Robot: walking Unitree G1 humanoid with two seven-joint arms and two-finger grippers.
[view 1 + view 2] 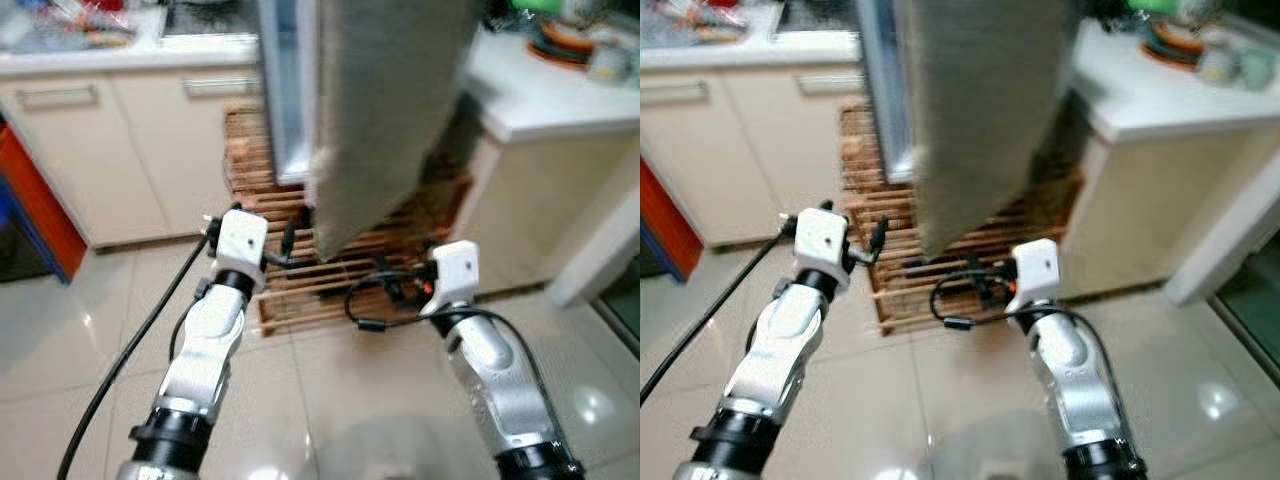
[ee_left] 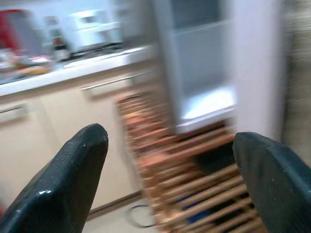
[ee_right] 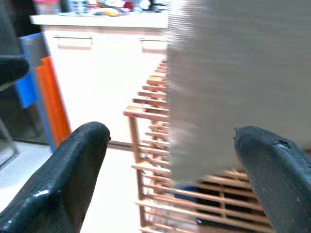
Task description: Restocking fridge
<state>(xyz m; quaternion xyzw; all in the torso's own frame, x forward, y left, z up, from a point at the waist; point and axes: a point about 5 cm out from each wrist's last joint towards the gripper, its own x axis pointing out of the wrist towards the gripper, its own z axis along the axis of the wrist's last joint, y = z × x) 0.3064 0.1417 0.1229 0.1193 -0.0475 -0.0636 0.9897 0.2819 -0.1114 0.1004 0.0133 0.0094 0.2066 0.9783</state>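
Count on inspection: one fridge (image 1: 290, 90) with one grey door (image 1: 385, 110), one wooden slatted rack (image 1: 300, 290), two cabinet handles (image 1: 55, 96), two grippers, each with two black fingers (image 2: 68, 184) spread apart.

No text, label, brand, number or sign can be read anywhere in these pictures; all four views are blurred. The items on the counter (image 1: 120, 50) are too smeared to show any print.
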